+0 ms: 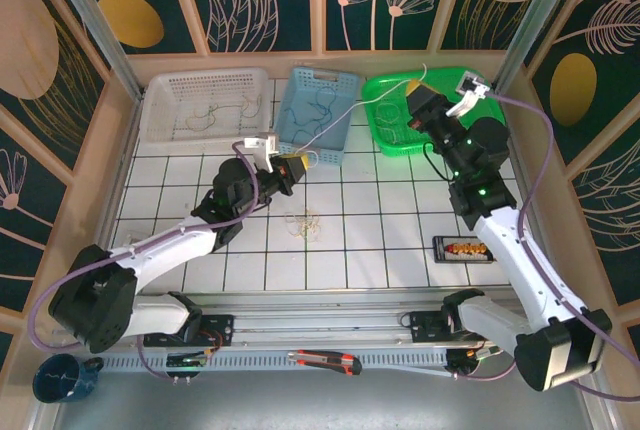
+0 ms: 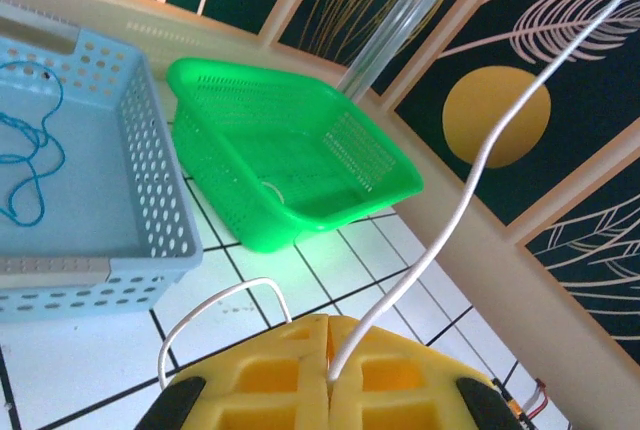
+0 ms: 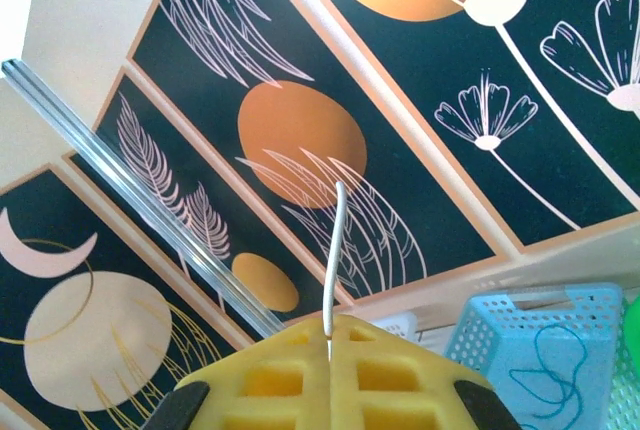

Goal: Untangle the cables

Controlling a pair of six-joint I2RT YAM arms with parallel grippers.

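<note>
- Cables lie in a small tangle (image 1: 303, 222) on the white tiled surface (image 1: 380, 212) in the top view. It sits in front of the blue basket, between our two arms, and neither tool touches it.
- From the top we also see the left tool (image 1: 296, 162) near the front of the blue basket (image 1: 318, 140). The right tool (image 1: 413, 96) is up over the green basket (image 1: 395, 140).
- A white cable (image 1: 350, 122) runs in a line from one tool to the other.
- Three baskets stand in a row at the far edge. The white basket (image 1: 160, 100) has thin yellowish cables (image 1: 205, 112) in it, and the blue one has a blue cable (image 1: 322, 102).
- In the left wrist view, we see the yellow fingers (image 2: 260, 370) of the left tool (image 2: 328, 335) pressed together on the white cable (image 2: 470, 180).
- That cable goes up and to the right, and one end curls in a loop to the left of the fingers.
- Behind them are the blue basket (image 2: 150, 180) with the blue cable (image 2: 30, 150) and the green basket (image 2: 330, 220), side by side.
- In the right wrist view, the right tool (image 3: 330, 328) is clenched on the white cable (image 3: 338, 250) too. A short piece of it sticks straight up past the yellow fingers (image 3: 390, 380).
- Low on the right we see the blue basket (image 3: 520, 315) with the blue cable (image 3: 545, 370) inside.
</note>
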